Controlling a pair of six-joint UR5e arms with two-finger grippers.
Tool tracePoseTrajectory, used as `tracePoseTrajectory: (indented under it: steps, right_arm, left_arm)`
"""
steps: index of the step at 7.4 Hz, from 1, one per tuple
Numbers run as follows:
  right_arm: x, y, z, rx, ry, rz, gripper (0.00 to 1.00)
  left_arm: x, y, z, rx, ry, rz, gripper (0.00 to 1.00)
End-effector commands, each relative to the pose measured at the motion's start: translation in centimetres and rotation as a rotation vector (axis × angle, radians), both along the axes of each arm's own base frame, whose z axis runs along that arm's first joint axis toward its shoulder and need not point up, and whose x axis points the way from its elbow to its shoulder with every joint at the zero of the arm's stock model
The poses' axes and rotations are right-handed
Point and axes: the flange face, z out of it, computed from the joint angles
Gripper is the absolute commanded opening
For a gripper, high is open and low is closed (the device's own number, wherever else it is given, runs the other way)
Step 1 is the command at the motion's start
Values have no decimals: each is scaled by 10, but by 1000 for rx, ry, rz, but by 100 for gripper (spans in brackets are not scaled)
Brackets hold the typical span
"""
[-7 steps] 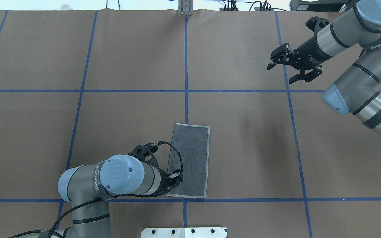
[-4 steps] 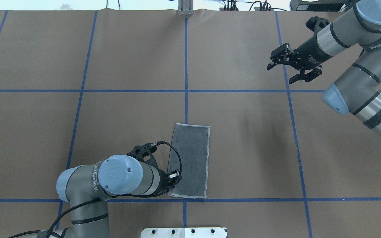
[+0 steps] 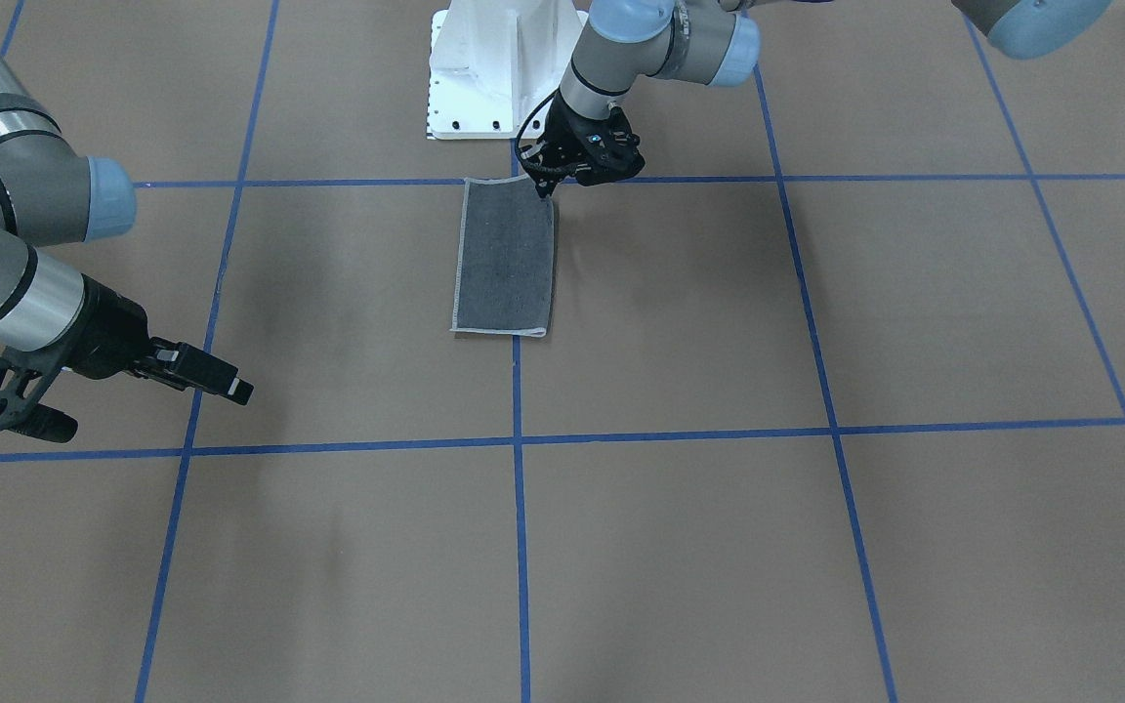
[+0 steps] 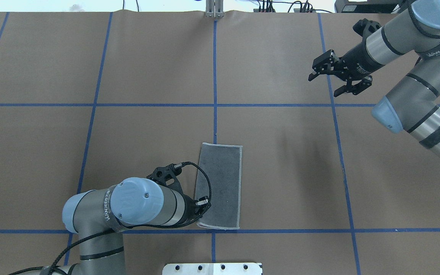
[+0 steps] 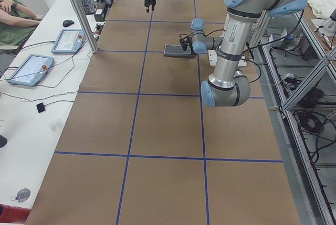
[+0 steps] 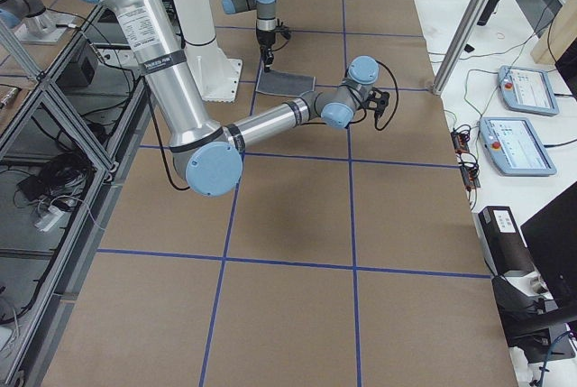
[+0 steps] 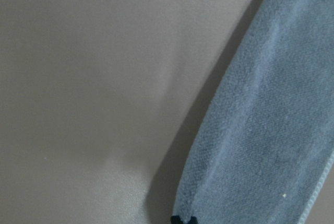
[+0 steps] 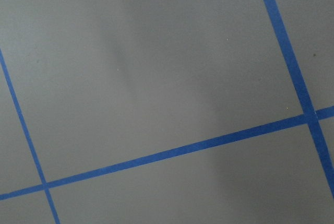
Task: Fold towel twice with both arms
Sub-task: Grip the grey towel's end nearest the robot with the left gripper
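Note:
The towel lies folded into a narrow strip, dark grey face up with a pale stitched border, also seen from across the table. My left gripper is at its near-left corner, shut on the folded edge. In the left wrist view that edge rises slightly off the table over a shadow, with the fingertips pinched at it. My right gripper hangs open and empty over the far right of the table, well away from the towel; its wrist view holds only brown paper and blue tape.
Blue tape lines divide the brown table cover into squares. The white pedestal base sits just in front of the towel's near end. A side bench with control tablets and a seated person runs along the far edge.
The left arm's elbow has drifted a little to the left, and the towel's near-left corner has shifted slightly inward. The right arm has not moved.

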Motion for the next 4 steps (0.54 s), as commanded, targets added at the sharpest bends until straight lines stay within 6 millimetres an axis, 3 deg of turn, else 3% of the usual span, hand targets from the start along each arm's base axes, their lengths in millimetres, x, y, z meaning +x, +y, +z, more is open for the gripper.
tracePoseTrajectory:
  steps: [1, 4]
  right_arm:
    - [0, 0, 0, 0, -1, -1, 100]
    - [1, 1, 2, -1, 0, -1, 100]
  left_arm:
    - [-10, 0, -17, -1, 36, 11, 0]
    - [-10, -14, -26, -9, 46, -22, 0]
